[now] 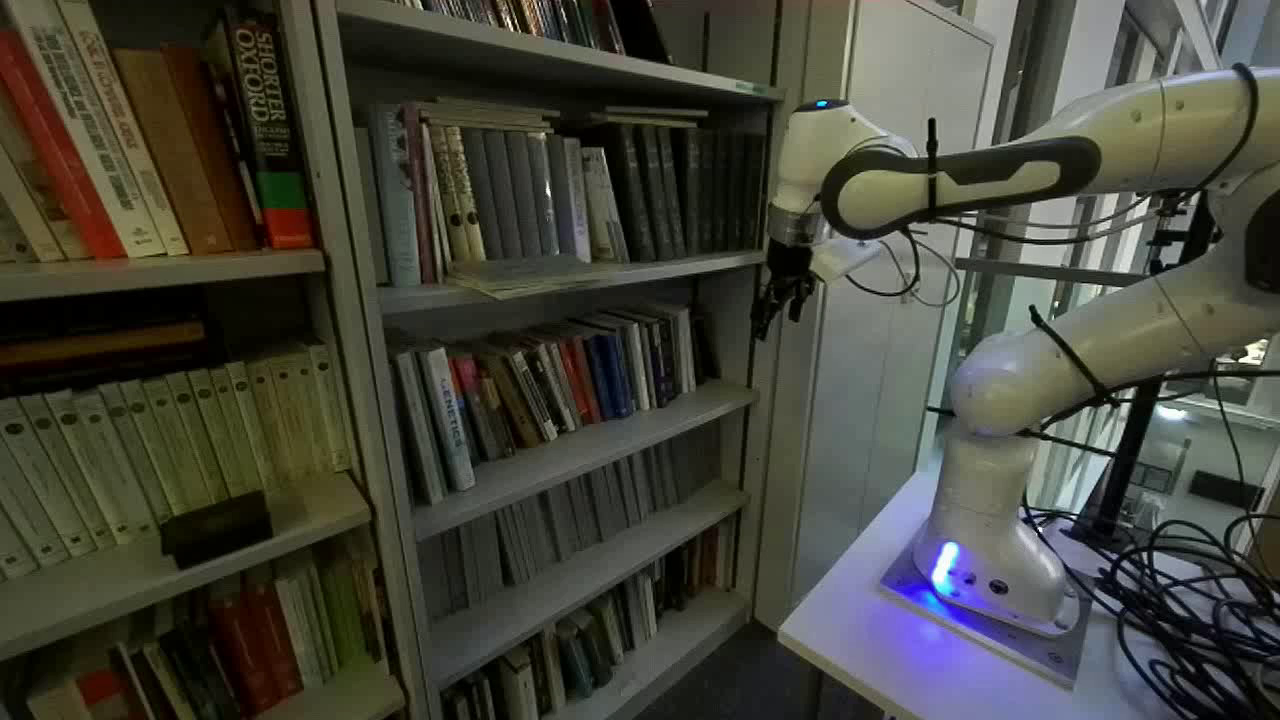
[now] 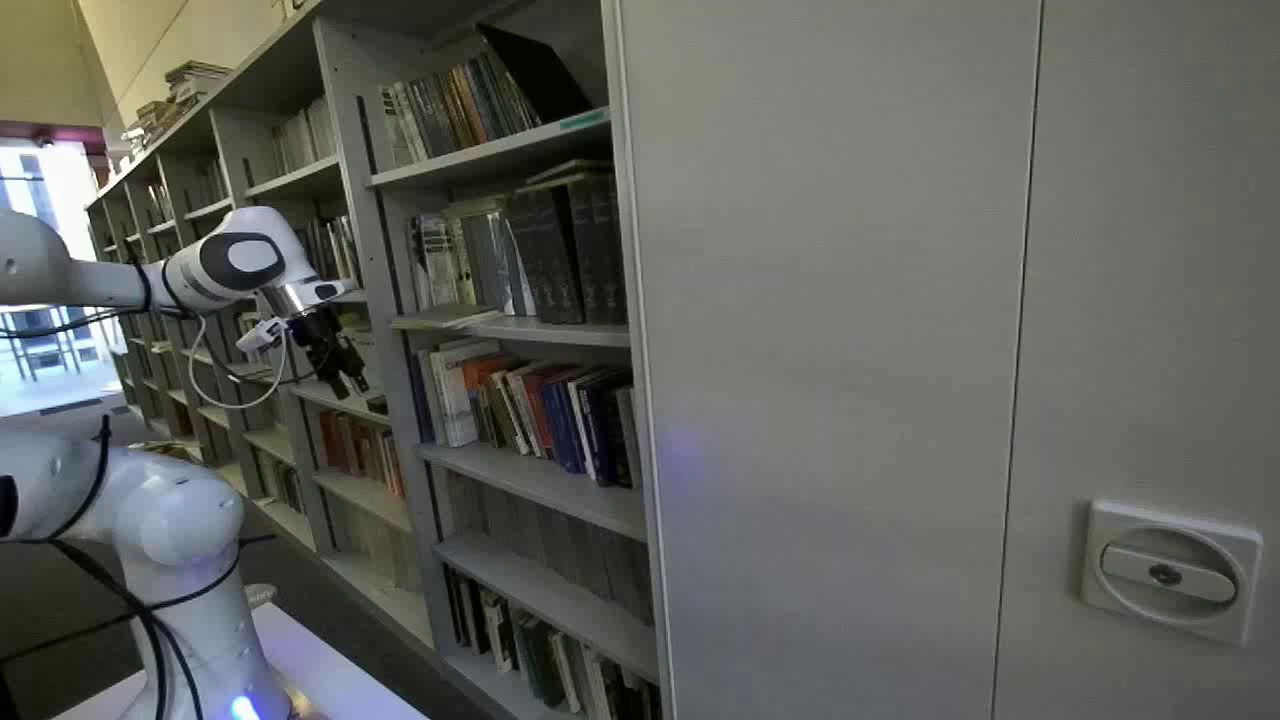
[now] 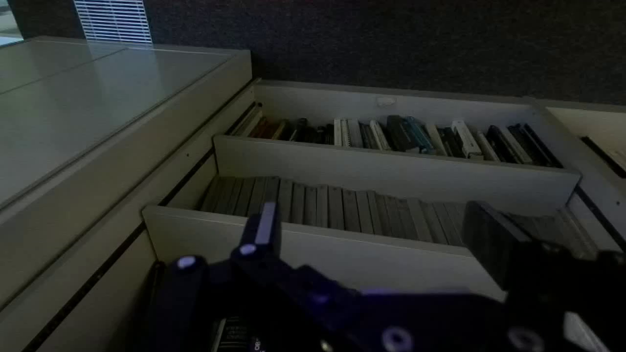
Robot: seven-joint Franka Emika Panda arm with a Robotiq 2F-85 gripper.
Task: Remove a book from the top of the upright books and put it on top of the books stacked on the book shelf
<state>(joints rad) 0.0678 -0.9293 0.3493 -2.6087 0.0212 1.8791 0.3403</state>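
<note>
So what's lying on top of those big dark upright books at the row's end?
On some of the dark upright books lie thin flat books, edges showing in both exterior views. Their undersides, and anything behind them, are hidden.

Pale cabinet [image 2: 830,350] with a handle [image 2: 1168,575], white table [image 1: 850,620]

The grey shelf [image 1: 640,428] carries books [image 2: 460,105] at every level in view. On the second visible board [image 1: 700,264] down, upright volumes [image 1: 510,190] stand in a row, and a low flat stack [image 1: 530,272] lies before them at the front edge. Below come a leaning mixed row [image 1: 580,380], grey spines [image 1: 560,520] and, lowest, another mixed row [image 1: 575,655].
</note>
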